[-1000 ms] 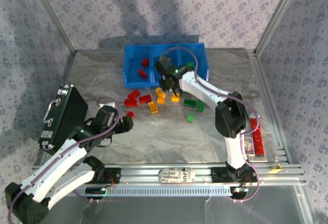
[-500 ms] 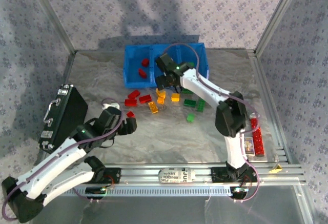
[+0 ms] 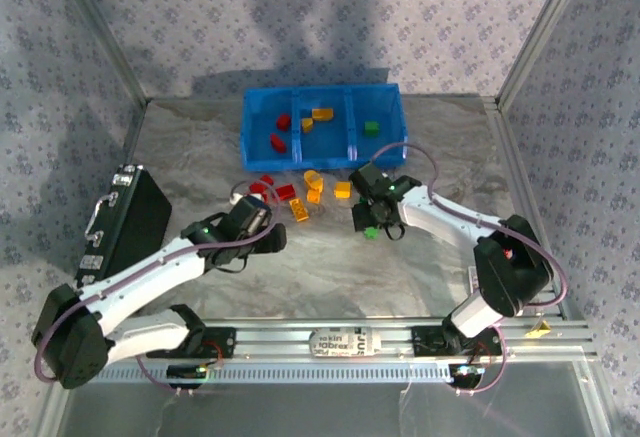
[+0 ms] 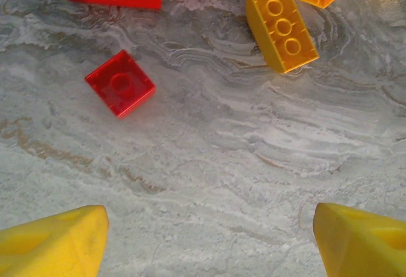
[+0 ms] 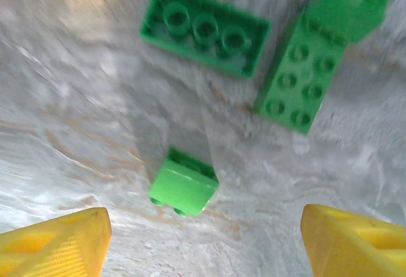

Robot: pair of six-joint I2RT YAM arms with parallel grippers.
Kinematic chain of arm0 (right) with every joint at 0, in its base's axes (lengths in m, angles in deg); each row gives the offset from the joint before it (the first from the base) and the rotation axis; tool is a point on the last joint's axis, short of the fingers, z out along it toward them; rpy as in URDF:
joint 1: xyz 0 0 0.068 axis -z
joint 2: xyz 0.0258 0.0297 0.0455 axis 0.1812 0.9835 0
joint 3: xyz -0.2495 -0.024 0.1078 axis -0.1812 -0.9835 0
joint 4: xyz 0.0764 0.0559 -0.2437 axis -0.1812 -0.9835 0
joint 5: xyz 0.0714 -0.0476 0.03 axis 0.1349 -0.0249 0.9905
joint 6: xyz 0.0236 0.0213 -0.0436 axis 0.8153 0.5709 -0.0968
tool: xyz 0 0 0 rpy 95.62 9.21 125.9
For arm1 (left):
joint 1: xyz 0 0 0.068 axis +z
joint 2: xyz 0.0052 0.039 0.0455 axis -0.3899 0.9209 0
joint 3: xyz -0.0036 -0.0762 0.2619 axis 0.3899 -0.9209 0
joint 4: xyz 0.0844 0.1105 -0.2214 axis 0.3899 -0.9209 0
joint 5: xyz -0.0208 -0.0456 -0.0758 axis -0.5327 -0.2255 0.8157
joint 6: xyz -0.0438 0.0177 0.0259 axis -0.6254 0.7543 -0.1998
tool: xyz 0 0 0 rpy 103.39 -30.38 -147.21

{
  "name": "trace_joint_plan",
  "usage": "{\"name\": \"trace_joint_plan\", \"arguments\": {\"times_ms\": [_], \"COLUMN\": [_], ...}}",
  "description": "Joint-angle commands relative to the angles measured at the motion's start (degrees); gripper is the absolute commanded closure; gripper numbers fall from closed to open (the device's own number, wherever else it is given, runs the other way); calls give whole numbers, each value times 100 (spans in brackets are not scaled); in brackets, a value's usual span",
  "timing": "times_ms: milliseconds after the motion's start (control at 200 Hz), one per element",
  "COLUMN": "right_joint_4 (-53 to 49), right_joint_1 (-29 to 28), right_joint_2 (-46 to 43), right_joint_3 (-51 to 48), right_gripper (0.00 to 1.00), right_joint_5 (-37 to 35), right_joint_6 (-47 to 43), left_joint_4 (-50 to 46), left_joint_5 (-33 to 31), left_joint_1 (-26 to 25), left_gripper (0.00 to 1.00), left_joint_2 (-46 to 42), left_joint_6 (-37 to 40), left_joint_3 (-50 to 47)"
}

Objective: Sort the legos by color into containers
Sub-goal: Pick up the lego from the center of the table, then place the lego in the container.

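The blue bin (image 3: pixel 392 117) stands at the back with red, orange and green legos in its left, middle and right compartments. Loose red legos (image 3: pixel 285 193) and orange legos (image 3: pixel 342 190) lie in front of it. My left gripper (image 3: pixel 262 227) (image 4: pixel 209 242) is open low over bare table, with a small red square brick (image 4: pixel 120 91) and an orange brick (image 4: pixel 281 26) ahead of it. My right gripper (image 3: pixel 374 215) (image 5: pixel 203 242) is open above a small green brick (image 5: pixel 184 183) (image 3: pixel 371 232). Two longer green bricks (image 5: pixel 205 28) (image 5: pixel 302 77) lie beyond it.
A black case with a handle (image 3: pixel 125 222) lies at the left edge beside the left arm. Metal frame posts bound both sides, and an aluminium rail (image 3: pixel 300 335) runs along the near edge.
The right gripper opened over the bin and came back toward me, now over the green bricks. The left gripper has moved right, closer to the red bricks.
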Motion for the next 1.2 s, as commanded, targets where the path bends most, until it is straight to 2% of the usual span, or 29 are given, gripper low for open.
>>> {"name": "trace_joint_plan", "arguments": {"times_ms": [0, 130, 315, 530, 690, 775, 939, 1149, 1184, 1194], "right_joint_4": [391, 676, 1003, 785, 264, 27, -346, -1015, -1088, -1099], "right_joint_1": [6, -1, -5, -53, -35, 182, 809, 1512, 1602, 1619], "right_joint_2": [184, 574, 1158, 1188, 860, 724, 923, 2193, 2429, 2491], "right_joint_3": [-143, -144, -149, -45, 382, 805, 2278, 4641, 5016, 5115], "right_gripper": [20, 23, 32, 60, 67, 68, 68, 67, 64, 61], "right_joint_5": [144, 227, 301, 23, -271, -335, -188, 67, 104, 133], "right_joint_6": [360, 400, 478, 627, 548, 268, -361, -789, -832, -845], "left_joint_4": [198, 122, 64, -156, -177, -175, -183, -238, -271, -283], "left_joint_5": [55, -29, -134, -272, -348, -345, -287, -395, -413, -428], "left_joint_1": [-63, -106, -130, -129, -133, -132, -154, -344, -380, -391], "left_gripper": [16, 16, 17, 17, 17, 17, 17, 18, 18, 18], "left_joint_2": [92, -12, -371, -651, -653, -601, -592, -688, -682, -682], "left_joint_6": [103, 36, -175, -188, -139, -115, -74, -177, -200, -206], "left_joint_3": [265, 226, -65, -155, -84, -8, 86, 113, 130, 134]}}
